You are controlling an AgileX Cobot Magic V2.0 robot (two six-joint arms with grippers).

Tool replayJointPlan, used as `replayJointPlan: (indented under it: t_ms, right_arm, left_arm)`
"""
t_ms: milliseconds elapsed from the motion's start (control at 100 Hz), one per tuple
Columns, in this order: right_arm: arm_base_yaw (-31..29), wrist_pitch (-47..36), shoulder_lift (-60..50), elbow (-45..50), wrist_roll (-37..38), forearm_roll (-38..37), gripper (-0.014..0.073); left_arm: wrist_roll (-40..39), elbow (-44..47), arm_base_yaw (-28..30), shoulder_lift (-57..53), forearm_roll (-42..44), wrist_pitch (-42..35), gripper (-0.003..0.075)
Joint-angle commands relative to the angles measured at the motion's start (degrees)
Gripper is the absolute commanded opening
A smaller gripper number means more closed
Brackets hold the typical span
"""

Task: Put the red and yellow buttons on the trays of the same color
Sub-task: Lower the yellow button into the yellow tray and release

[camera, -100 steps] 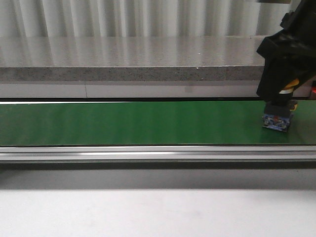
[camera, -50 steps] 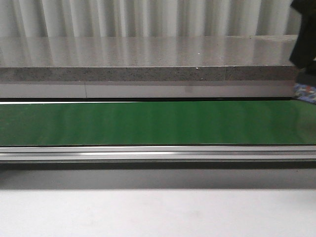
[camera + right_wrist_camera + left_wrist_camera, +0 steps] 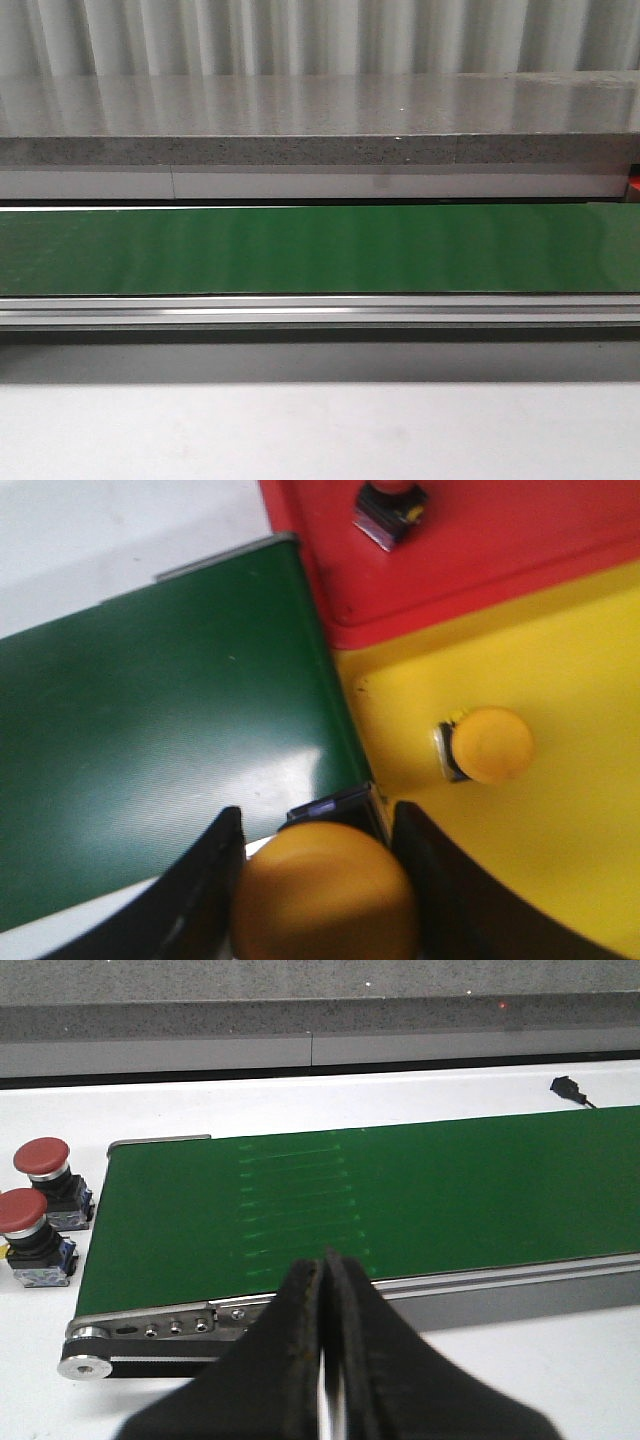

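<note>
The right tool (image 3: 318, 880) pinches a yellow button (image 3: 325, 895) by its cap, body down, over the belt's (image 3: 150, 750) end beside the yellow tray (image 3: 560, 650), probably to set it near the yellow one (image 3: 487, 745) standing there. The left tool (image 3: 323, 1360) is pressed together and empty above the belt's near edge, two red buttons (image 3: 40, 1165) waiting on the desk (image 3: 560, 1360).

A yellow button (image 3: 325, 890) with a domed cap is held between the right gripper's fingers (image 3: 196, 895), over the yellow tray's (image 3: 560, 810) edge. Another yellow button (image 3: 487, 745) stands upright on that tray. A red button (image 3: 390, 502) sits on the red tray (image 3: 480, 550). Two red buttons (image 3: 42, 1160) (image 3: 24, 1225) stand upright beside the belt's (image 3: 400, 1200) end.
</note>
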Motion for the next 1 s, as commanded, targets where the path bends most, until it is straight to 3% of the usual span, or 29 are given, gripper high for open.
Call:
replayJointPlan:
  t_ms: [0,370,990]
  right_arm:
    - [-3.3,-5.0,-1.8,2.2,1.7,-0.2,0.0109]
    - [-9.7,-17.0,-1.8,16.5,6.6,-0.3,0.0109]
    - [-12.8,-25.1,3.0,20.1,8.2,-0.3,0.0109]
  left_arm:
    - [0.0,-1.6,-0.5,0.4,-0.6,-4.5,-0.002]
    - [0.0,-1.6,-0.5,0.4,-0.6,-4.5,-0.002]
    - [0.0,-1.6,-0.5,0.4,-0.6,-4.5,-0.002]
